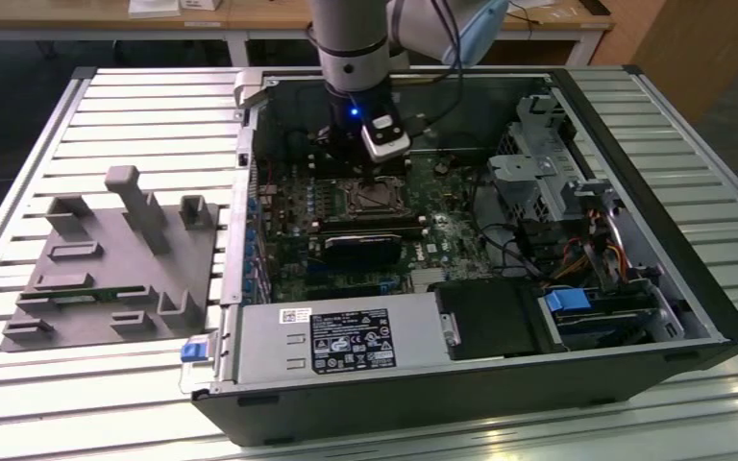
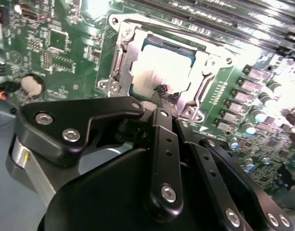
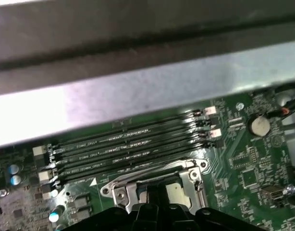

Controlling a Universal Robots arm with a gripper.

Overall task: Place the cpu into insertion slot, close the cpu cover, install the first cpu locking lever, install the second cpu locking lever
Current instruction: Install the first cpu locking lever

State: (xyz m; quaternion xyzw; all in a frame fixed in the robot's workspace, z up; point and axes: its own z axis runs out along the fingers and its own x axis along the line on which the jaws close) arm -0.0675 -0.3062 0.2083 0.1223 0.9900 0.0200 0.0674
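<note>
The black multi-link gripper hangs low over the square silver-rimmed insertion slot on the green circuit board, inside the open black computer case. In the second wrist view its fingers are drawn narrow, tips close together at the socket's edge; they pinch no lever wire there. The flat square cpu with its silvery-grey top already sits in the slot, and the thin silvery cpu cover frame appears to lie down around it, window over the chip. Judging from this, the work is at the locking levers. Doing it well likely means pressing squarely, keeping the tips off the chip's top and clear of the long black memory slots beside the socket. A grey moulded fixture tray lies outside the case, on the exterior view's left.
</note>
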